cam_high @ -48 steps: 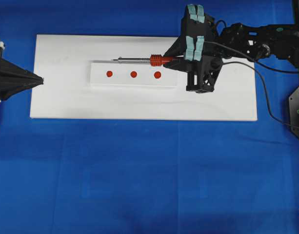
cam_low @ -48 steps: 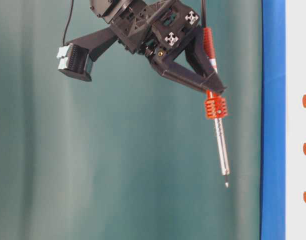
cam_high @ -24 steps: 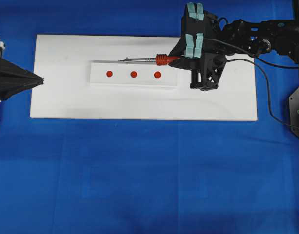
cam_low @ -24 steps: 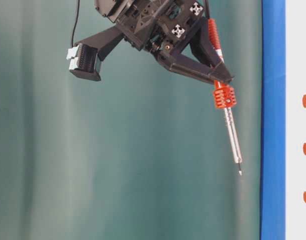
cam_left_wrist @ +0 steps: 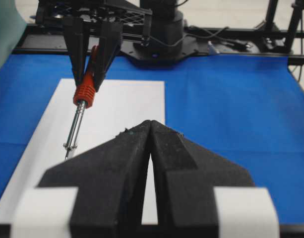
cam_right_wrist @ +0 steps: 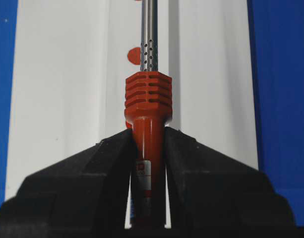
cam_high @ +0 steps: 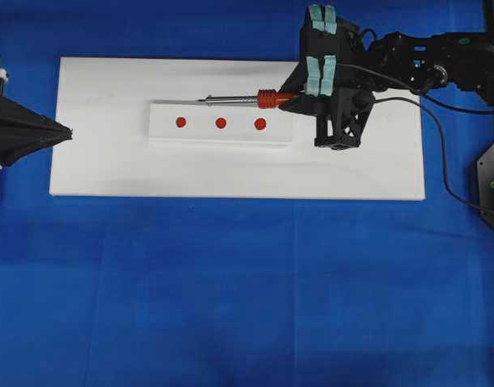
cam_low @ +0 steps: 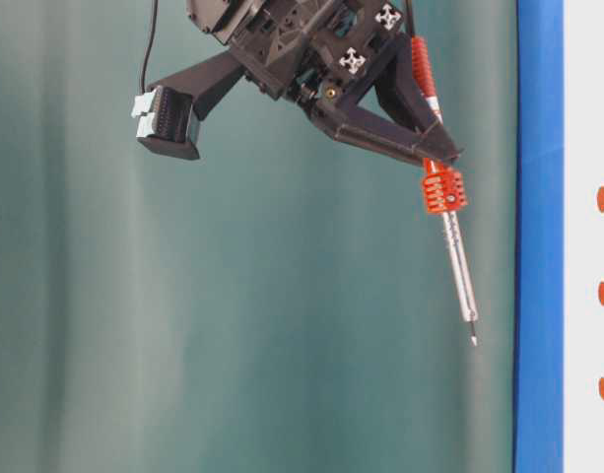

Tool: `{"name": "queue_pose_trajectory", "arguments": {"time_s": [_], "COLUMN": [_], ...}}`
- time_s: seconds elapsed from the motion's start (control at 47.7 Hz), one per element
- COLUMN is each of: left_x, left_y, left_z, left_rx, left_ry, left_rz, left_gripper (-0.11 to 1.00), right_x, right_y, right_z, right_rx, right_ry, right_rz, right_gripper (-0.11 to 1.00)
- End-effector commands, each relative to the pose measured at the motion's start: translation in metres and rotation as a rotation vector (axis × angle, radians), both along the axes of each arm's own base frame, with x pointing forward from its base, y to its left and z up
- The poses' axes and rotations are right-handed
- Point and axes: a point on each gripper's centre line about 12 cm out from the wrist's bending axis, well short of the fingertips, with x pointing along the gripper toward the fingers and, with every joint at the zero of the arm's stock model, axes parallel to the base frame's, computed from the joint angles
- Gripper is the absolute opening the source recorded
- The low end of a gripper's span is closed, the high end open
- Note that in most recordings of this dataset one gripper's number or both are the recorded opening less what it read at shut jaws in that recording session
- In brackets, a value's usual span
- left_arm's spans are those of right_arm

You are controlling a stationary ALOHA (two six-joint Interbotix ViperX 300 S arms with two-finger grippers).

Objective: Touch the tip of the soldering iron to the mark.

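Note:
The soldering iron has a red-orange handle and a silver shaft that points left. My right gripper is shut on its handle. Three red marks sit in a row on a raised white strip: left, middle and right. The shaft lies along the strip's far edge, with the tip between the left and middle marks. In the table-level view the iron tilts towards the board and its tip hangs clear of it. The right wrist view shows the iron's collar beside one mark. My left gripper is shut and empty at the board's left edge.
The white board lies on a blue cloth. The iron's black cord trails from the right gripper to the right, above the board's right end. The right arm stretches in from the far right.
Over the last second the right gripper carried the iron a little to the right and nearer the board. In the last half second nothing has moved. The left arm stayed still.

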Motion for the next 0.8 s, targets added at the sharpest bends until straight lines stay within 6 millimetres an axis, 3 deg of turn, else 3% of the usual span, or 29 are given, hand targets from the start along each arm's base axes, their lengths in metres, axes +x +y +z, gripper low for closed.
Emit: {"name": "queue_pose_trajectory", "arguments": {"time_s": [0.0, 0.189, 0.775], "left_x": [0.002, 0.002, 0.002], "left_y": [0.000, 0.000, 0.000], "left_z": [0.005, 0.005, 0.005], "left_rx": [0.003, 0.003, 0.003], "left_ry": [-0.015, -0.017, -0.015], "left_rz": [0.000, 0.001, 0.001], "left_gripper": [0.00, 0.00, 0.00], "right_x": [0.004, 0.005, 0.040], "right_y": [-0.002, -0.003, -0.005], "right_z": [0.018, 0.014, -0.037], "right_rx": [-0.017, -0.016, -0.001], "right_ry": [-0.053, -0.043, 0.051], "right_rz": [-0.004, -0.004, 0.007], "right_gripper": [0.06, 0.06, 0.06]}}
